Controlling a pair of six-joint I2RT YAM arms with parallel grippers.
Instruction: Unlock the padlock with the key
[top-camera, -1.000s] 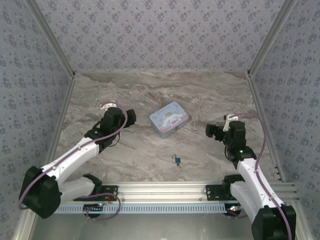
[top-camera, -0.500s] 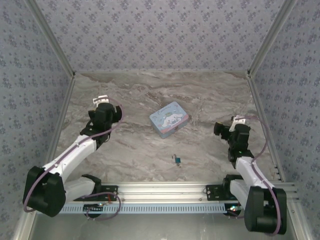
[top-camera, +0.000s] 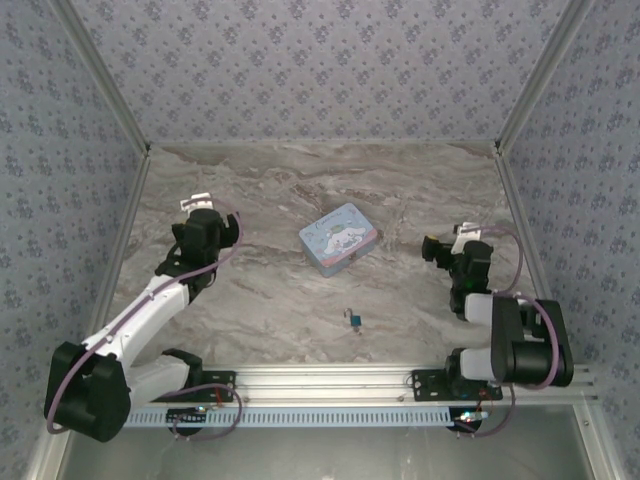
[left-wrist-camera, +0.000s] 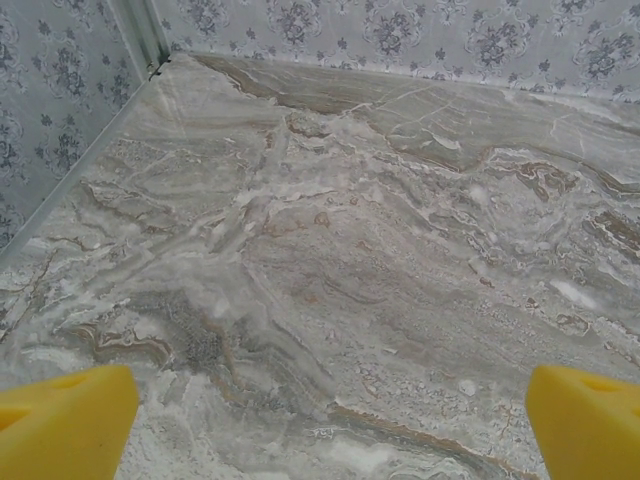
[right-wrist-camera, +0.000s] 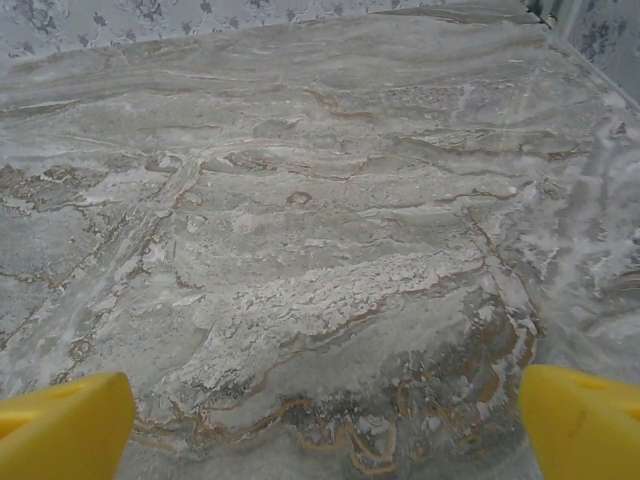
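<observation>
The tiny blue-teal padlock (top-camera: 356, 320) lies on the marble table near the front middle. A slim dark speck, the key (top-camera: 349, 313), rests right against its upper left; I cannot tell whether the two touch. My left gripper (top-camera: 200, 214) is far off at the left, facing the back-left corner. In the left wrist view its yellow fingers (left-wrist-camera: 62, 420) stand wide apart over bare marble, the left gripper (left-wrist-camera: 330, 425) open and holding nothing. My right gripper (top-camera: 440, 250) is at the right, its arm folded close to its base. Its yellow pads (right-wrist-camera: 580, 420) are spread, the right gripper (right-wrist-camera: 325, 425) open and holding nothing.
A pale-blue rectangular tin (top-camera: 338, 238) with a white cartoon character sits at mid-table, behind the padlock. Patterned walls with metal corner posts (top-camera: 520, 100) enclose the table on three sides. An aluminium rail (top-camera: 330, 380) runs along the near edge.
The left gripper swung left and back, away from the tin. The right arm folded back toward its base, its gripper staying at the right. Both stayed open; padlock and key did not move.
</observation>
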